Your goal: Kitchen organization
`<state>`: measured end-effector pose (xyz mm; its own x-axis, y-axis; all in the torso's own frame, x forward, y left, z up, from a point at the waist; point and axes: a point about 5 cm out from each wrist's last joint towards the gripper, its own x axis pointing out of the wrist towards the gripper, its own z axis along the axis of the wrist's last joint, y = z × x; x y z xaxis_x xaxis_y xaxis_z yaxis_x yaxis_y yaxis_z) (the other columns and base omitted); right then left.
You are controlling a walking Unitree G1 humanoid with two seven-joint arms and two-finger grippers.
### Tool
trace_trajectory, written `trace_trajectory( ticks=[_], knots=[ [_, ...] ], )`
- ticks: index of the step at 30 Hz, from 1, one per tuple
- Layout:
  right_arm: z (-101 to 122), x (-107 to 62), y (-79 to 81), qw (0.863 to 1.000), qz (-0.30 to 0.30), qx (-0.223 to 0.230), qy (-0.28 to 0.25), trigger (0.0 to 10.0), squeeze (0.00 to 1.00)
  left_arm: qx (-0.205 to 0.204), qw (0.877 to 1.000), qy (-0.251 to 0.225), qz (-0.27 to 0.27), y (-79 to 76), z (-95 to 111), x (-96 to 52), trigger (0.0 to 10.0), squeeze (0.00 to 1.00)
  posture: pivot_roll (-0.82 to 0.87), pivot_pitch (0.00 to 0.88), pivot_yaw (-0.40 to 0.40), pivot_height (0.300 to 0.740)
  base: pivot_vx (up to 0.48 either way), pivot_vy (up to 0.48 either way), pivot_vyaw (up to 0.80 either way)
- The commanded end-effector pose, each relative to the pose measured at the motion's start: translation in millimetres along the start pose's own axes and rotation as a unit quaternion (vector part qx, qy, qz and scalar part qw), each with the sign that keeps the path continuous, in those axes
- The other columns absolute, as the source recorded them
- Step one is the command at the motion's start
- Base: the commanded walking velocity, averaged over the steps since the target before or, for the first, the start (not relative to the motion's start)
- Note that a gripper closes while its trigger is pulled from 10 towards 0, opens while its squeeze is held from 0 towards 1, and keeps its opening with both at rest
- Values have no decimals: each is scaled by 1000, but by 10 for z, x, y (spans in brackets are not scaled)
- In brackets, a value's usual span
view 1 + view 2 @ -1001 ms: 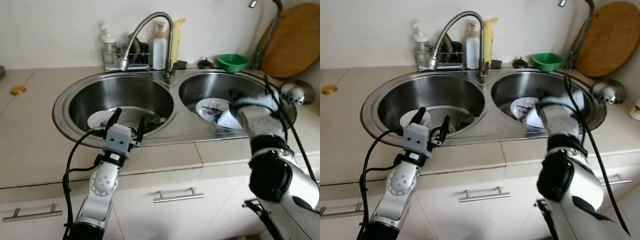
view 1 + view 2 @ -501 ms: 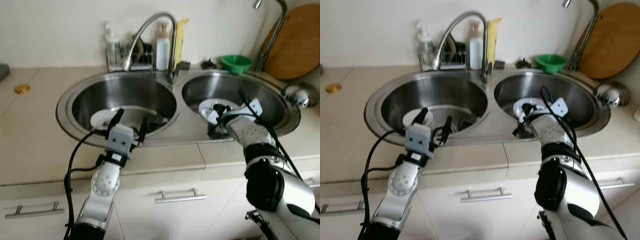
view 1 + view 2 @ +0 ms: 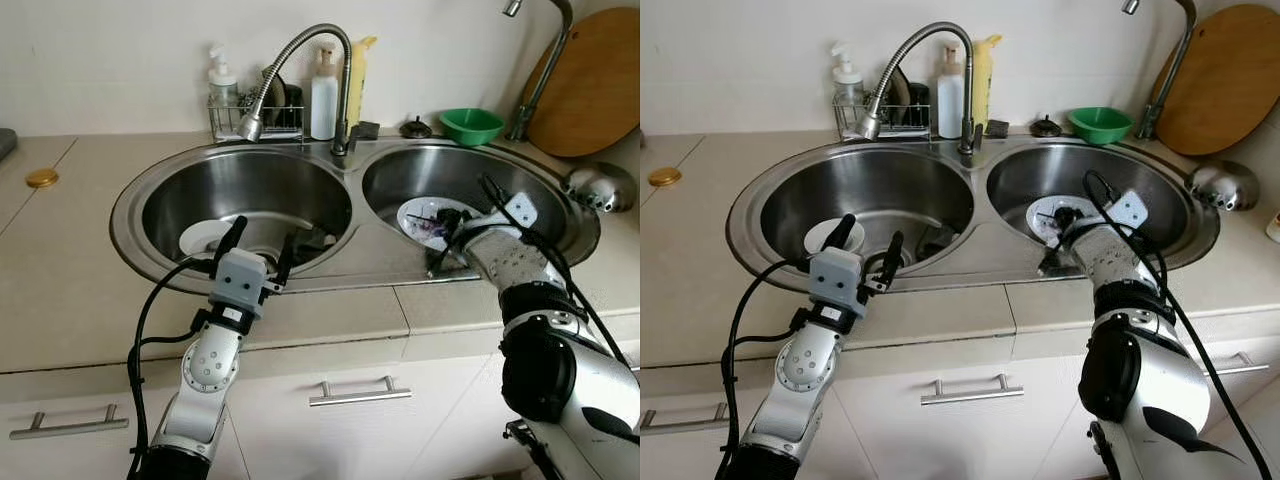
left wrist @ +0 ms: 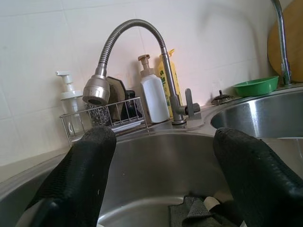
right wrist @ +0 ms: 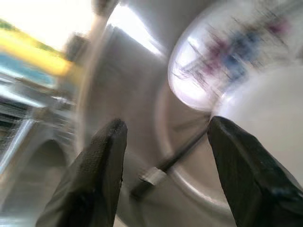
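A double steel sink point(image 3: 372, 262) is set in the beige counter. In the left basin lie a white plate point(image 3: 203, 238) and a dark cloth point(image 3: 313, 240). In the right basin a white plate with a dark pattern point(image 3: 428, 218) lies flat, with a thin utensil point(image 5: 165, 168) beside it. My left gripper point(image 3: 260, 242) hovers open at the left basin's near rim, holding nothing, and faces the faucet point(image 4: 137, 28). My right gripper point(image 3: 452, 240) is open and empty over the near part of the right basin, next to the patterned plate point(image 5: 227, 61).
A wire rack point(image 3: 255, 120) with soap bottles stands behind the faucet point(image 3: 300, 50). A green bowl point(image 3: 470, 125), a round wooden board point(image 3: 590, 85) and a steel ladle point(image 3: 598, 185) are at the back right. A gold lid point(image 3: 40, 179) lies on the left counter. Cabinet drawers run below.
My right arm has come down a little beside the patterned plate, and its wrist has turned. The left arm has stayed put. The view shifted slightly.
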<state>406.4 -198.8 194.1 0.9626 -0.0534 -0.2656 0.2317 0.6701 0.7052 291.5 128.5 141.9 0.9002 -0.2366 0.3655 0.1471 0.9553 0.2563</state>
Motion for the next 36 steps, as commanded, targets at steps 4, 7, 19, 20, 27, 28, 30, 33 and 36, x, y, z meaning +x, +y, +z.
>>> trace_trajectory(
  ticks=[4,7,19,20,27,28,30,33,36],
  knots=[
    [47,-186,396,975,173,-104,-92,10000,0,-11,1000,-2,1,7,11,-13,10000,0,1,0,-40,740,0,0,0],
    [-47,-372,542,949,265,-130,-114,10000,0,28,999,-41,8,58,124,6,10000,0,-1,0,-37,740,0,0,0],
    [-391,-686,597,890,351,-252,-146,10000,0,105,979,-176,16,105,670,155,10000,0,-3,0,-31,740,0,394,0],
    [-400,-710,601,887,355,-255,-149,10000,0,104,979,-175,15,98,665,156,10000,0,1,0,-31,740,0,476,0],
    [-415,-824,661,864,374,-286,-176,10000,0,104,981,-166,16,95,614,134,10000,0,1,0,-31,740,0,476,0],
    [-422,-861,676,856,377,-300,-189,10000,0,106,980,-166,17,92,625,137,10000,0,2,0,-33,740,0,476,0],
    [-427,-877,684,851,379,-308,-196,10000,0,107,980,-167,18,92,634,140,10000,0,2,0,-33,740,0,476,0],
    [-423,-905,687,840,369,-332,-220,10000,0,108,979,-173,19,89,650,138,10000,0,0,0,-33,740,0,467,0],
    [-416,-917,668,837,354,-344,-236,10000,0,105,979,-176,20,89,654,133,10000,0,-1,0,-33,740,0,95,0]
  ],
)
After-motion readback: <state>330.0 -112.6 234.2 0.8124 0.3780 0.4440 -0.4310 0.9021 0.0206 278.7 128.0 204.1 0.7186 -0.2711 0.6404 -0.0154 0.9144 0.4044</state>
